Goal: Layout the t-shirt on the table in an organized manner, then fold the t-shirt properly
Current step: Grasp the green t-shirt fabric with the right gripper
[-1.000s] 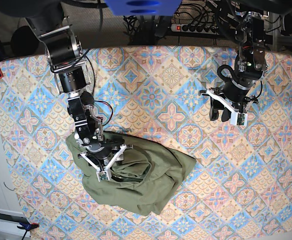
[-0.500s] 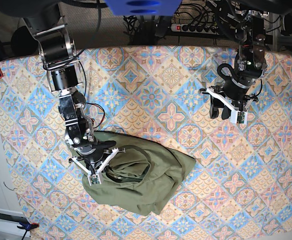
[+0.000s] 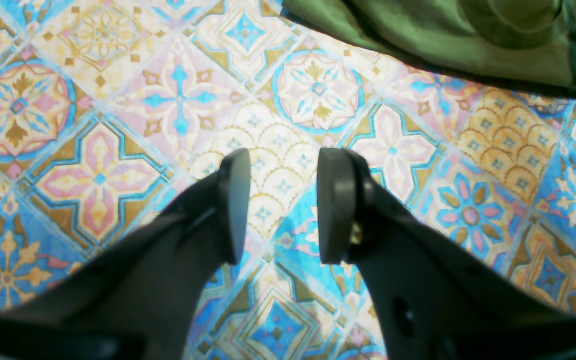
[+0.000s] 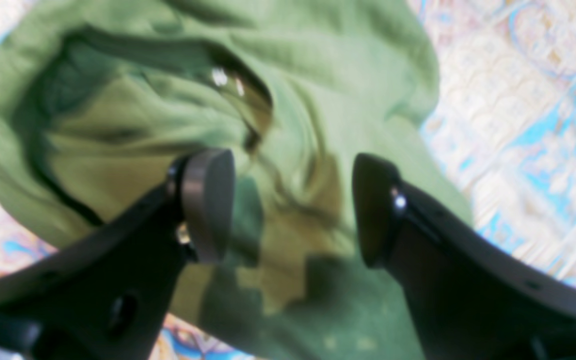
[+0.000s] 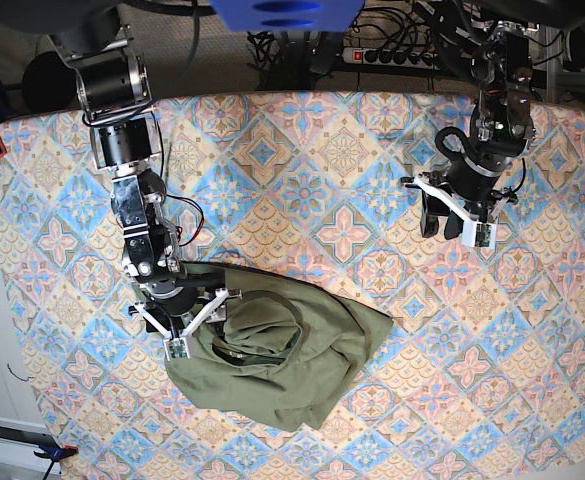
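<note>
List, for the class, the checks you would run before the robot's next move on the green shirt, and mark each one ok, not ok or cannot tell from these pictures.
1. The t-shirt lies flat and spread out: not ok, it is a crumpled heap.
2. Right end effector is open: ok, its jaws stand apart above the fabric.
3. Right end effector holds cloth: not ok, nothing shows between its pads.
4. Left end effector is free: ok, open over the bare table, clear of the shirt.
5. Room to spread: ok, patterned table shows all round the heap.
6. Collar located: cannot tell, the right wrist view is blurred.
</note>
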Controlling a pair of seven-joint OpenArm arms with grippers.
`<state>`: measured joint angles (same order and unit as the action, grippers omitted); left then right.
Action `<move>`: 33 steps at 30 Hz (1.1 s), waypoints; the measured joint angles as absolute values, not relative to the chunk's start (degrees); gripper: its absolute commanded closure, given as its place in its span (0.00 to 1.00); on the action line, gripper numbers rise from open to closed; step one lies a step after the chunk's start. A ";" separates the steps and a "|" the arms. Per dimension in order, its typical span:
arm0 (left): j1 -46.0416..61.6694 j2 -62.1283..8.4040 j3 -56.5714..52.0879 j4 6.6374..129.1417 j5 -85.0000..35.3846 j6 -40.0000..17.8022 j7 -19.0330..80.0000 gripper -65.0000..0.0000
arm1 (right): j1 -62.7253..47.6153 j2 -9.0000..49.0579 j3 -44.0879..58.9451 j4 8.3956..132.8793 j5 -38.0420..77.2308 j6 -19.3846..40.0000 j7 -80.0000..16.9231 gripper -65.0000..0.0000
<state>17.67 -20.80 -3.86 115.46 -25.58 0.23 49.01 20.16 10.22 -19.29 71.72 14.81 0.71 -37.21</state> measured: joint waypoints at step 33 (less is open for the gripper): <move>18.41 -19.53 -4.25 115.46 -25.56 0.27 49.06 0.66 | 29.89 10.07 -27.73 59.57 14.98 0.75 -32.77 0.56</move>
<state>18.41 -19.53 -4.25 115.46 -25.56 0.27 49.06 29.89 10.07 -27.73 59.57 14.98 0.75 -32.77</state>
